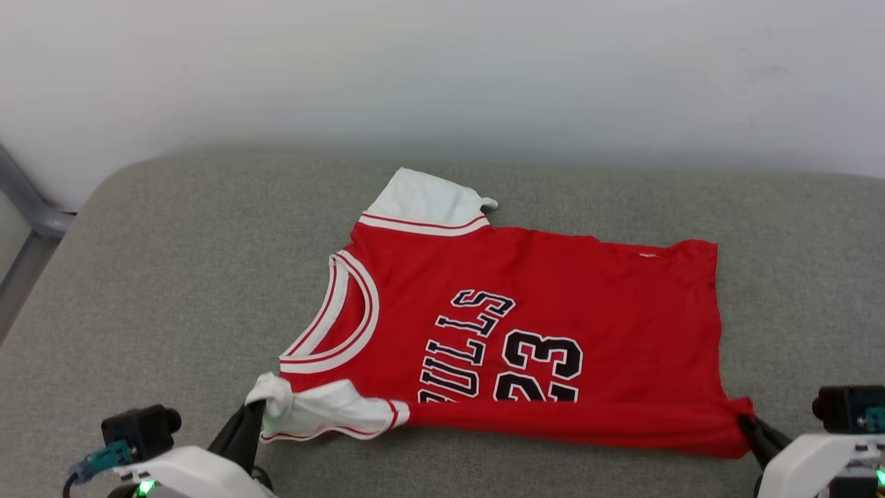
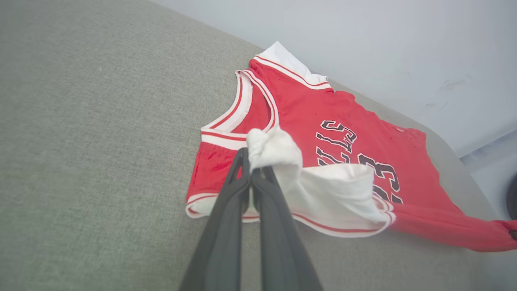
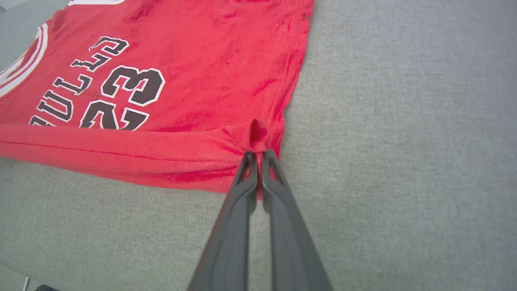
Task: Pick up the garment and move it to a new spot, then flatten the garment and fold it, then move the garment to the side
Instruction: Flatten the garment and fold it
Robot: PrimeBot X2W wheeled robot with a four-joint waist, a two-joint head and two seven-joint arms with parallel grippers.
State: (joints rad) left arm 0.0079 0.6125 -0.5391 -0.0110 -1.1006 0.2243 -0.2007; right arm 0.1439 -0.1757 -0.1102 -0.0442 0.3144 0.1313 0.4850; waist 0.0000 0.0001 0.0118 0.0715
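The garment (image 1: 525,304) is a red jersey with white sleeves and black "BULLS 23" lettering, spread on the grey cushion with its collar to the left. Its near edge is lifted and folded over, hiding the bottom of the lettering. My left gripper (image 1: 257,409) is shut on the white near sleeve (image 2: 274,147), bunched at the fingertips. My right gripper (image 1: 745,419) is shut on the red hem corner (image 3: 257,135) at the near right. The far white sleeve (image 1: 425,197) lies flat toward the wall.
The grey cushion (image 1: 173,277) stretches wide to the left and right of the jersey. A pale wall (image 1: 442,69) rises behind it. A grey metal frame (image 1: 28,200) stands at the far left edge.
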